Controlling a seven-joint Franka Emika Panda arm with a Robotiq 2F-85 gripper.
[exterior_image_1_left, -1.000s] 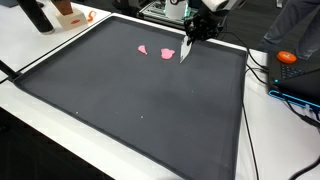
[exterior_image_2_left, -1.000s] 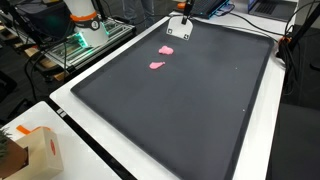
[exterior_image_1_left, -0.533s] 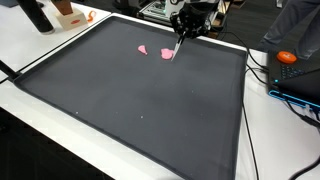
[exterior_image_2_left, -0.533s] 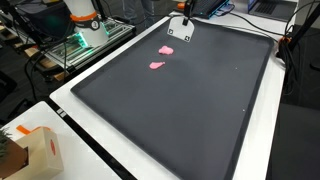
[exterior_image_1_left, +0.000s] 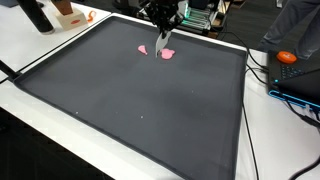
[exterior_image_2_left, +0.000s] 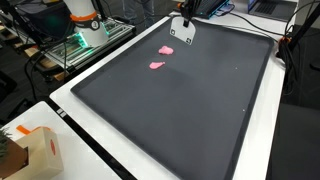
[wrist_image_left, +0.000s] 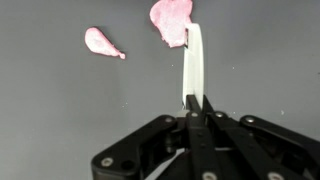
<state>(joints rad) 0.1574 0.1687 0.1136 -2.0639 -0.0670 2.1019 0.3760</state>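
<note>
White plate, judged light and stiff, is pinched at its upper end by the hand, tip by pink blob.

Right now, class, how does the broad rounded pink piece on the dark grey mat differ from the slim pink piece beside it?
The broad rounded pink piece is larger; the slim pink piece is narrow, tapered and slanted. The flat white plate in the shut gripper overlaps the rounded piece's edge; the slim piece lies apart from it. Both lie flat on the dark grey mat.
</note>
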